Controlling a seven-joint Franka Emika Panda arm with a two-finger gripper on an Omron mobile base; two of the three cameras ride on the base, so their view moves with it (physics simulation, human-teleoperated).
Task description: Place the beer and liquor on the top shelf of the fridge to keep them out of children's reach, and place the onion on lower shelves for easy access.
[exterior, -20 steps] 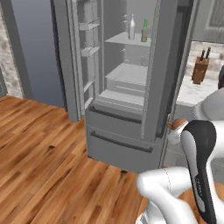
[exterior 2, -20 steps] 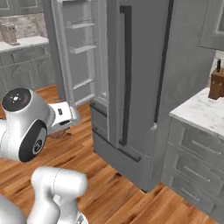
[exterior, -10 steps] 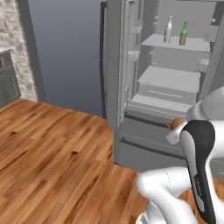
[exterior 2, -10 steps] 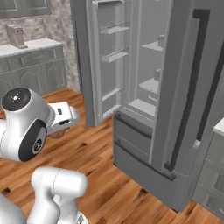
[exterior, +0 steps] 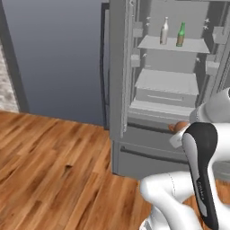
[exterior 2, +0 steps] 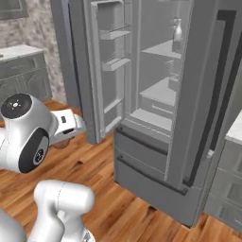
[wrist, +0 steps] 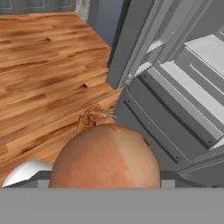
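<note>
I have the onion (wrist: 107,155) pinched in my claw (wrist: 105,177), its orange-brown dome sitting right at the bottom of the hand view with the fridge (exterior: 152,152) ahead of it. From the left base view, the liquor (exterior: 164,31) and the beer (exterior: 180,35) already stand side by side on the top shelf (exterior: 170,44), so by my reckoning the onion is the last thing to stow. To do this well I should carry it in level over one of the lower shelves (exterior: 167,82), clear of the open door and its racks (exterior 2: 115,34), and bring it down until it touches the panel before letting go, because a round thing dropped from any height will likely roll toward the front edge. A spot well back from the lip looks safest. My arm is folded low and close to my base, elbow raised, hand held out in front of the closed upper drawer at about that height, so it must lift and reach forward to get there.
</note>
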